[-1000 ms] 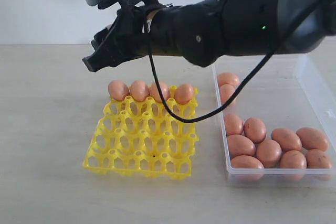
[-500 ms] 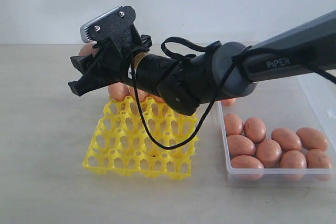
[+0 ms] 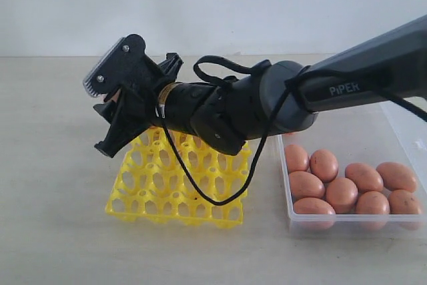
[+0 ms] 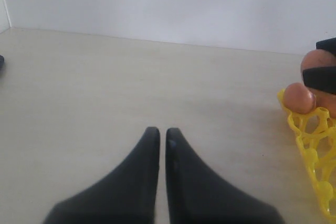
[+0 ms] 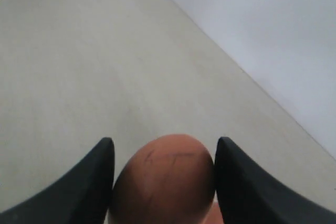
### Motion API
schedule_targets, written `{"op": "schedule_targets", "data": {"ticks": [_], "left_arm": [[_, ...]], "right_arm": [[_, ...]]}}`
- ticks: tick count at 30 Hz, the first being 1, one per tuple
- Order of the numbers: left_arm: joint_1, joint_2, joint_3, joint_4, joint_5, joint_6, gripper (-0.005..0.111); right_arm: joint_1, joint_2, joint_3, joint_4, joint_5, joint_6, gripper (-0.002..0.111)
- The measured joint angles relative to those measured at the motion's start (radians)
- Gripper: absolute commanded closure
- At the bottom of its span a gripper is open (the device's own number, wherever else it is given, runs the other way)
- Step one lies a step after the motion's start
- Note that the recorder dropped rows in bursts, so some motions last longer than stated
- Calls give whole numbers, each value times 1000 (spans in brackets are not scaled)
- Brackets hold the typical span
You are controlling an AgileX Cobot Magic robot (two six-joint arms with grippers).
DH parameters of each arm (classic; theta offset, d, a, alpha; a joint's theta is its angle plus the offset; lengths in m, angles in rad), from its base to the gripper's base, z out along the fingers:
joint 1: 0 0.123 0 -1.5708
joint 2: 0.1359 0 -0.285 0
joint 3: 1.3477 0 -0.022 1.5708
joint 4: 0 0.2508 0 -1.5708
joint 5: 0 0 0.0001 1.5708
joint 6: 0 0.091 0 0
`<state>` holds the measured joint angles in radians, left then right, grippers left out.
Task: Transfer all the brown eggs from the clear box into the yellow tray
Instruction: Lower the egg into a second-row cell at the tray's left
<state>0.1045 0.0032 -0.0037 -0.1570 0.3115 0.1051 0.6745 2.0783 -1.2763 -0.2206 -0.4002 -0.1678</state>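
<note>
Your right arm [image 3: 267,101] reaches in from the right edge of the table [image 3: 60,218], stretched low and nearly level across the far side of the yellow tray [image 3: 180,195]. The wrist is pitched down. Your right gripper [image 5: 165,141] hangs at the tray's far left corner, nose pointing down and left. Its fingers [image 5: 94,182] sit wide, one on each side of a brown egg [image 5: 165,187], gripping it above the tray.

From your left wrist camera, that egg sits just above another egg [image 4: 299,98], which is seated in a corner cup of the tray.

The rest of the far row is hidden behind the arm.

Nine eggs [image 3: 341,193] lie bunched at the near end of the clear box [image 3: 410,128], just right of the tray.

Your left gripper [image 4: 159,136] hovers over bare table. Its fingers are pinched to a thin slit and hold nothing.
</note>
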Motion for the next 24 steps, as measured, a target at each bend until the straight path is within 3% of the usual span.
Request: {"op": "schedule_targets", "data": {"ticks": [7, 24], "left_arm": [[0, 0, 0, 0, 0, 0, 103], [0, 0, 0, 0, 0, 0, 103]], "right_arm": [[0, 22, 0, 31, 82, 17, 108], [-3, 98, 0, 186, 17, -100, 108]]}}
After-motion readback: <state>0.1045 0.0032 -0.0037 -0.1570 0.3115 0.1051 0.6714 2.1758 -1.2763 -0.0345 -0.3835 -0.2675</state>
